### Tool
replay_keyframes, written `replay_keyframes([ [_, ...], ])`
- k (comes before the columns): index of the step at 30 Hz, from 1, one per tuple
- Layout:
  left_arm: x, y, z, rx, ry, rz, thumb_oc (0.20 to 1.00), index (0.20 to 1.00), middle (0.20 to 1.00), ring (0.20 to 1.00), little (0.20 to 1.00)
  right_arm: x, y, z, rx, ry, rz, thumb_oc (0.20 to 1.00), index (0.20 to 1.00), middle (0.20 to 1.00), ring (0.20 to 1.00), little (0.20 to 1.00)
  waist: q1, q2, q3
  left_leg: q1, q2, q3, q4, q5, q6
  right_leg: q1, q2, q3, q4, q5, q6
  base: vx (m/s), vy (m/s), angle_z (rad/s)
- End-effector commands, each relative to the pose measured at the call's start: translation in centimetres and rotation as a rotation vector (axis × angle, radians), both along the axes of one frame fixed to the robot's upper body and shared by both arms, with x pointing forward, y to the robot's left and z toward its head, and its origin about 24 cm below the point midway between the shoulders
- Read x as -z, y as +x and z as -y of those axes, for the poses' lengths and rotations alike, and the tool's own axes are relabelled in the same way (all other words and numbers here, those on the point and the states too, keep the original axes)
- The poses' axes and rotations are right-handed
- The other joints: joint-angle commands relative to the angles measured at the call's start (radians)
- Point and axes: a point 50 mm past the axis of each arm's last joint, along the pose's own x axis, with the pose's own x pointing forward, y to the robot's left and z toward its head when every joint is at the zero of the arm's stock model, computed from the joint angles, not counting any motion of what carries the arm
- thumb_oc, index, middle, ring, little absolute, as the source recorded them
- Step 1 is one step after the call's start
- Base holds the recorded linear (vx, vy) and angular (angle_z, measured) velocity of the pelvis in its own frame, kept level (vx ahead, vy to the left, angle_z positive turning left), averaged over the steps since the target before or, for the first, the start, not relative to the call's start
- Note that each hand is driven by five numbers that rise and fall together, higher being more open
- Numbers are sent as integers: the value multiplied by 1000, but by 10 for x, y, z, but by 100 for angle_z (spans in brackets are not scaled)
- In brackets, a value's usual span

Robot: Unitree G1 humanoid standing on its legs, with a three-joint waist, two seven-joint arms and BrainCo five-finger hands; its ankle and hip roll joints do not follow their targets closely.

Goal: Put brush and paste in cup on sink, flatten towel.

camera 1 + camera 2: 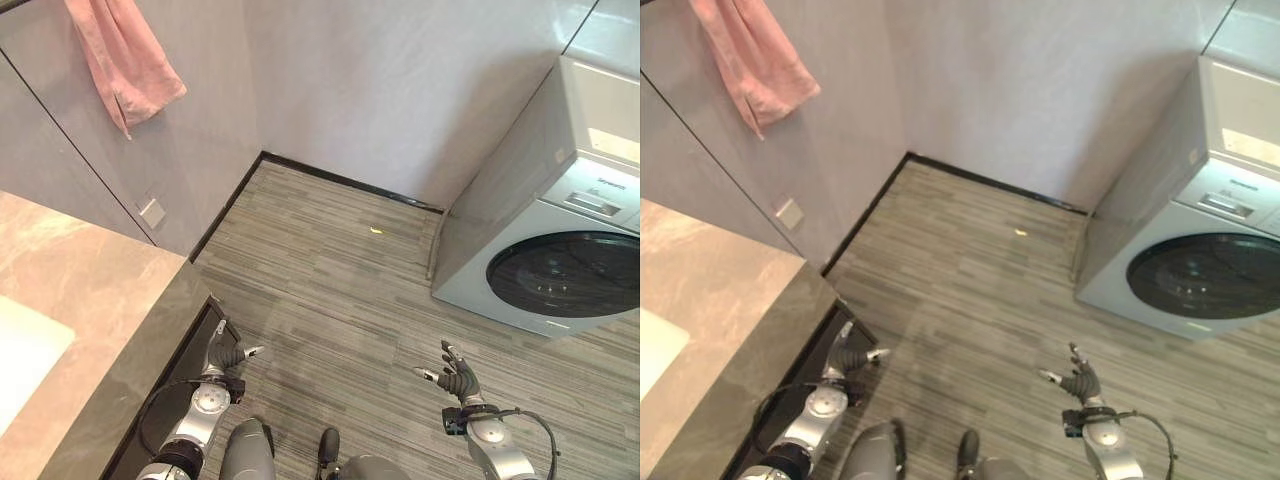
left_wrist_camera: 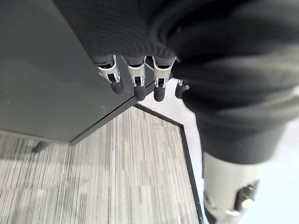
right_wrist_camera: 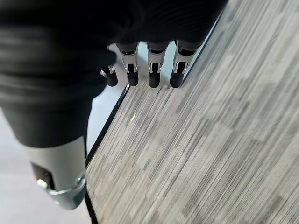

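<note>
Left hand (image 1: 226, 355): low beside the dark cabinet front (image 2: 42, 70), fingers (image 2: 135, 79) straight and loose, grasping nothing; thumb points toward the open floor.

Right hand (image 1: 456, 376): low over the floor, well apart from the left hand, fingers (image 3: 152, 70) straight and spread, grasping nothing.

Pink cloth towel (image 1: 122, 55): hangs bunched and creased on the grey tiled wall (image 1: 400, 80), high above and well beyond the left hand (not flat).

Beige marbled stone counter (image 1: 80, 290): to the outer side of the left hand, with a dark front edge; the white basin of the sink (image 1: 25, 355) is set into it. Brush, paste and cup cannot be made out on the part of the counter that shows.

Small square grey wall plate (image 1: 152, 213): on the wall below the towel, beyond the left hand.

White front-loading washing machine (image 1: 560, 220) with a round dark glass door: stands against the wall ahead of the right hand, to its outer side.

Grey striped plank floor (image 1: 340, 300): lies between the two hands; a small yellow speck (image 1: 376, 230) lies on it far ahead, near the black skirting strip (image 1: 340, 180).

Left wrist view: cabinet front close behind the fingers, floor and skirting beyond.

Right wrist view: floor planks, the skirting line and the speck past the fingertips.
</note>
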Motion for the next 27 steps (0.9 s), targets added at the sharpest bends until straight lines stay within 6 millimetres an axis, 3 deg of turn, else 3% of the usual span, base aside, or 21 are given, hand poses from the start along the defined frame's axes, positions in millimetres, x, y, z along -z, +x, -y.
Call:
replay_keyframes([
  [1, -22, 18, -4, 53, 52, 102, 1000, 1000, 1000, 1000, 1000, -18, -3, 5, -69, -61, 87, 1000, 1000, 1000, 1000, 1000, 9, 16, -15, 17, 8, 145, -159, 143, 26, 38, -24, 54, 115, -104, 141, 707, 99, -3],
  [2, -21, 18, -4, 52, 52, 96, 1000, 1000, 1000, 1000, 1000, -17, -2, 3, -86, -69, 81, 1000, 1000, 1000, 1000, 1000, 9, 13, -25, 27, -3, 153, -180, 140, 25, 66, -28, 59, 121, -127, 149, 659, 122, 34],
  [4, -16, 9, -9, 45, 66, 69, 1000, 1000, 1000, 1000, 1000, -13, 2, -7, -120, -62, 66, 1000, 1000, 1000, 1000, 1000, 35, 6, -55, 40, -25, 103, -133, 150, 63, 99, -34, 91, 148, -148, 157, 697, 197, 20],
  [6, -6, -3, -16, 71, 103, 9, 1000, 1000, 1000, 1000, 1000, -10, 7, -14, -109, -63, 59, 1000, 1000, 1000, 1000, 1000, 51, -18, -70, 65, -57, 114, -80, 89, 108, 70, -81, 126, 311, -67, 212, 522, 264, -87],
  [7, -3, -9, -20, 59, 106, -10, 1000, 1000, 1000, 1000, 1000, -10, 9, -17, -106, -56, 65, 1000, 1000, 1000, 1000, 1000, 52, -24, -72, 85, -82, 118, -72, 61, 133, 34, -104, 140, 415, 31, 250, 433, 364, -85],
  [8, 1, -14, -24, 33, 100, -26, 1000, 1000, 1000, 1000, 1000, -10, 11, -20, -95, -43, 71, 1000, 1000, 1000, 1000, 1000, 44, -7, -55, 145, -104, 114, -74, 18, 170, -55, -148, 133, 645, 192, 285, 448, 407, -46],
  [9, 1, -16, -25, 25, 96, -33, 1000, 1000, 1000, 1000, 1000, -11, 14, -22, -94, -37, 76, 1000, 1000, 1000, 1000, 1000, 36, 17, -46, 173, -96, 109, -79, 6, 182, -97, -152, 122, 723, 230, 279, 447, 418, 4],
  [11, 3, -18, -27, 21, 98, -41, 1000, 1000, 1000, 1000, 1000, -14, 17, -24, -92, -34, 94, 1000, 1000, 1000, 1000, 1000, 20, 51, -28, 233, -96, 94, -92, -23, 202, -182, -183, 86, 832, 215, 266, 297, 251, 49],
  [12, 3, -18, -27, 21, 97, -41, 1000, 1000, 1000, 1000, 1000, -14, 17, -24, -92, -34, 94, 1000, 1000, 1000, 1000, 1000, 18, 47, -26, 235, -101, 93, -92, -24, 203, -182, -189, 86, 840, 209, 267, 259, 128, 56],
  [13, 3, -18, -27, 23, 99, -45, 1000, 1000, 1000, 1000, 1000, -14, 17, -25, -92, -30, 95, 1000, 1000, 1000, 1000, 1000, 0, 55, -20, 269, -108, 70, -105, -32, 203, -222, -181, 92, 826, 161, 257, 300, 63, 44],
  [15, 3, -16, -28, 17, 99, -46, 1000, 1000, 1000, 1000, 1000, -13, 15, -29, -90, -7, 93, 1000, 1000, 1000, 1000, 1000, -19, 55, -14, 323, -132, 28, -122, -49, 192, -276, -183, 80, 680, 92, 232, 464, 65, 54],
  [16, 4, -16, -27, 13, 92, -47, 1000, 1000, 1000, 1000, 1000, -13, 15, -29, -89, 0, 97, 1000, 1000, 1000, 1000, 1000, -27, 59, -12, 339, -134, 10, -125, -57, 184, -279, -204, 52, 603, 88, 227, 291, 21, 49],
  [17, 4, -16, -27, 13, 92, -47, 1000, 1000, 1000, 1000, 1000, -13, 15, -29, -89, 0, 97, 1000, 1000, 1000, 1000, 1000, -28, 59, -11, 340, -134, 9, -125, -57, 184, -276, -204, 50, 602, 88, 227, 232, -15, 57],
  [18, 3, -13, -25, 14, 91, -42, 1000, 1000, 1000, 1000, 1000, -13, 14, -29, -87, 1, 99, 1000, 1000, 1000, 1000, 1000, -36, 56, -9, 350, -139, -8, -125, -71, 174, -295, -216, 47, 502, 84, 224, 444, -97, 55],
  [19, 3, -9, -20, 35, 92, -42, 1000, 1000, 1000, 1000, 1000, -14, 13, -28, -83, 0, 102, 1000, 1000, 1000, 1000, 1000, -60, 46, -6, 388, -157, -55, -114, -111, 155, -324, -217, 107, 283, 115, 235, 560, -110, 62],
  [21, 3, -9, -20, 40, 93, -39, 1000, 1000, 1000, 1000, 1000, -16, 12, -29, -87, 3, 110, 1000, 1000, 1000, 1000, 1000, -66, 43, -6, 402, -157, -64, -115, -121, 149, -320, -230, 114, 229, 141, 247, 412, -82, 65],
  [22, 3, -9, -20, 45, 99, -35, 1000, 1000, 1000, 1000, 1000, -19, 12, -30, -97, 5, 125, 1000, 1000, 1000, 1000, 1000, -75, 32, -10, 418, -158, -79, -106, -148, 133, -345, -256, 136, 125, 183, 273, 271, -59, 86],
  [25, 3, -10, -18, 56, 101, -32, 1000, 1000, 1000, 1000, 1000, -20, 11, -29, -103, 5, 127, 1000, 1000, 1000, 1000, 1000, -85, 30, -11, 446, -151, -113, -95, -184, 120, -349, -271, 163, 85, 205, 294, 376, -99, 81],
  [27, 4, -11, -17, 65, 99, -39, 1000, 1000, 1000, 1000, 1000, -19, 10, -29, -114, 4, 119, 1000, 1000, 1000, 1000, 1000, -95, 21, -20, 477, -148, -156, -87, -197, 111, -355, -255, 227, 114, 228, 309, 418, -138, 104],
])
